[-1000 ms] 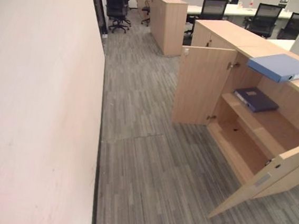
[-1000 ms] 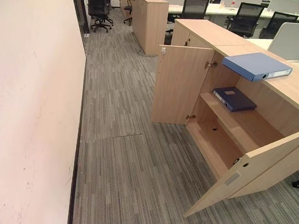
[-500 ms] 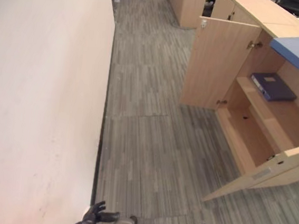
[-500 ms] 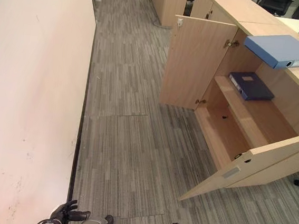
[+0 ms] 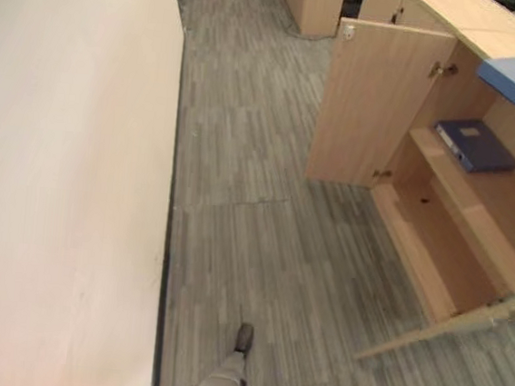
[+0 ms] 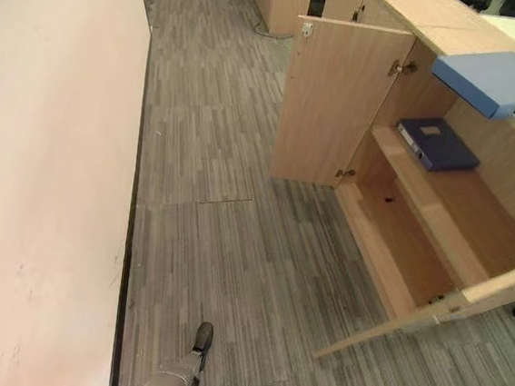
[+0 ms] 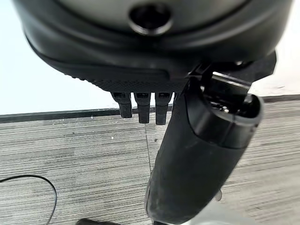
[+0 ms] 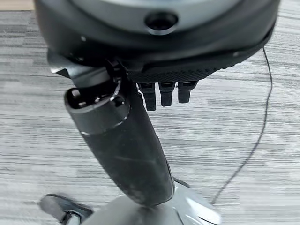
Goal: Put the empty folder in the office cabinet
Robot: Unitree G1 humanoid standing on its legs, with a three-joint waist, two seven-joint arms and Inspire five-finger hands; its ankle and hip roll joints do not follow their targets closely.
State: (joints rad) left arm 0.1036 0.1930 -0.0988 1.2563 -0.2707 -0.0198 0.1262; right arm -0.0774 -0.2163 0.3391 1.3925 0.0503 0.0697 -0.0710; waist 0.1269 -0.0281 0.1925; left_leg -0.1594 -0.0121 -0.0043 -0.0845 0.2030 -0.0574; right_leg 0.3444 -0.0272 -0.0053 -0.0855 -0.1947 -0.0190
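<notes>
Two folders are in sight, and neither is in a hand: the light blue folder lies flat on top of the office cabinet, its near end jutting a little past the front edge above the open compartment, while a dark blue folder lies flat on the upper shelf inside, towards the far end. Both cabinet doors stand open. The far door is swung out square to the front, and the near door is seen almost edge-on, reaching out over the carpet. Below the shelf, the cabinet's bottom compartment holds nothing I can make out. Grey striped carpet runs from the cabinet across to a plain pale wall on the robot's left, with a dark strip along the wall's foot. Further down the aisle another wooden cabinet stands in line with the first. The left hand hangs over the carpet close to the wall's base, its fingers straight in a row and its thumb standing clear of them, slack and gripping nothing. The right hand hangs over bare carpet in the same way, fingers straight, thumb apart from them, likewise empty. Both hands are well apart from the cabinet and from either folder.
</notes>
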